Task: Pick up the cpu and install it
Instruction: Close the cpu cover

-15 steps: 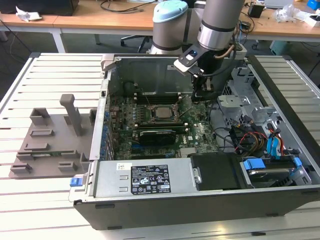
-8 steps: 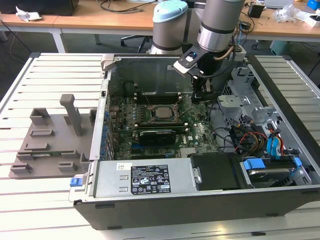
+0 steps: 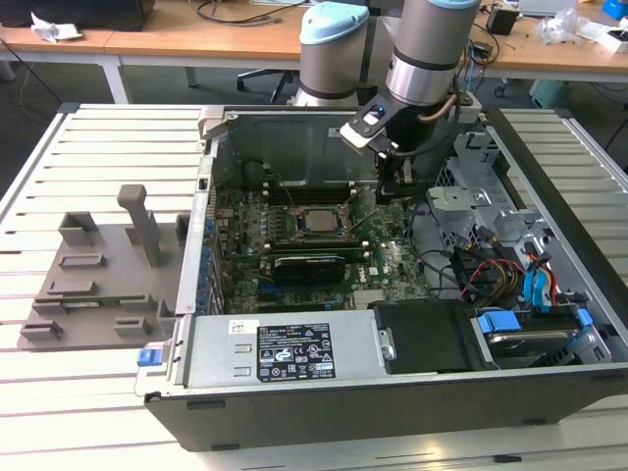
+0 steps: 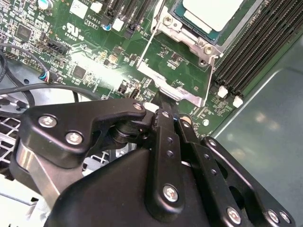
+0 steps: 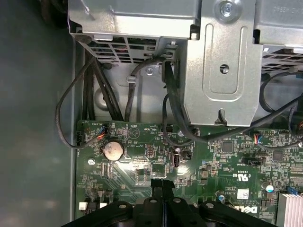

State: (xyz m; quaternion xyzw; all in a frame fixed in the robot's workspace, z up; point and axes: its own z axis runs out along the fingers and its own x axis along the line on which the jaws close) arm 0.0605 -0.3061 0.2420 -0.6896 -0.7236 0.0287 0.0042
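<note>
cpu (image 3: 316,218) lies flat in its socket on the green motherboard (image 3: 392,265), deep inside an open computer case (image 3: 392,412) that rests on its side on a pale slatted surface (image 3: 98,392). In the second wrist view its silvery top (image 4: 213,12) shows inside a metal socket frame (image 4: 189,40), with black memory slots (image 4: 255,52) running just beside it.

The robot arm reaches down into the case, and its black hand (image 3: 388,191) hangs low over the board, just beside the socket on the exterior view's right and apart from the cpu. The hand's fingers are drawn narrow, tips together, with nothing seen between them. In the second wrist view the hand (image 4: 163,101) comes right up to the outer edge of the socket frame; whether it touches the metal cannot be told. In the first wrist view the hand (image 5: 162,182) stands over bare board, near a round coin battery (image 5: 113,150) and below a grey steel drive cage (image 5: 222,61) trailing black cables (image 5: 94,94).

On the exterior view's left, outside the case, a grey plastic tray (image 3: 98,285) with an upright post (image 3: 142,221) sits on the slats.
</note>
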